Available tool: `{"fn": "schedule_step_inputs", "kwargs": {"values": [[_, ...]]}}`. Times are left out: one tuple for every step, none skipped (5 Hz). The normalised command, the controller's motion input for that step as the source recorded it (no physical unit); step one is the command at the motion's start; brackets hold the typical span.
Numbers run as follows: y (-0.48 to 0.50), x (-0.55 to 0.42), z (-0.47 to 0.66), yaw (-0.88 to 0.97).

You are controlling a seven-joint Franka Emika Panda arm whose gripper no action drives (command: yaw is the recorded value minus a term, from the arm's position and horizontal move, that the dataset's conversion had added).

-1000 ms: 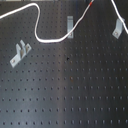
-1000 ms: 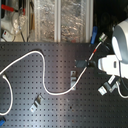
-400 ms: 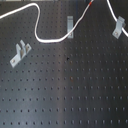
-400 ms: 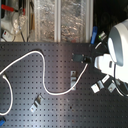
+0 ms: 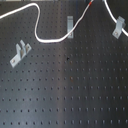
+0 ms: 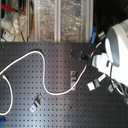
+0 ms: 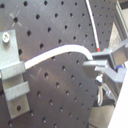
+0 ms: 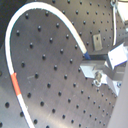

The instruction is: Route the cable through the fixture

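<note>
The cable (image 5: 37, 22) lies in a long loop across the perforated worktop (image 5: 70, 95). In the first exterior view it runs from that view's left edge, dips down near the middle bracket (image 5: 69, 25), then climbs to the red band (image 5: 90, 3) near the top and runs on toward the first exterior view's right, ending near the right bracket (image 5: 118, 27). A third bracket (image 5: 19, 52) sits well apart from the cable, lower on the first exterior view's left, untouched.

The gripper (image 7: 95, 62) has its fingers (image 7: 102, 56) clenched on the cable, grasping it well away from the red band; in both wrist views the cord runs straight into the fingers. That grip probably makes sense: holding there gives control of the free length so it can be steered, rest of the cord trailing slack behind.

In the first wrist view the cable passes just beside a grey bracket (image 7: 12, 75), close over its top; whether it's seated in the slot I can't tell. In the second exterior view the arm (image 6: 117, 50) hangs over that view's right side of the worktop, by the small fixtures (image 6: 92, 85) there.

Judgement: routing barely begun, the right bracket already threaded. Next move prob. needs cord lowered into a slot w/o kinking.
</note>
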Motion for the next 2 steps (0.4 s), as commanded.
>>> {"fn": "schedule_step_inputs", "kwargs": {"values": [[0.015,0.001,0.00,0.00],[0.270,0.070,0.20,0.68]]}}
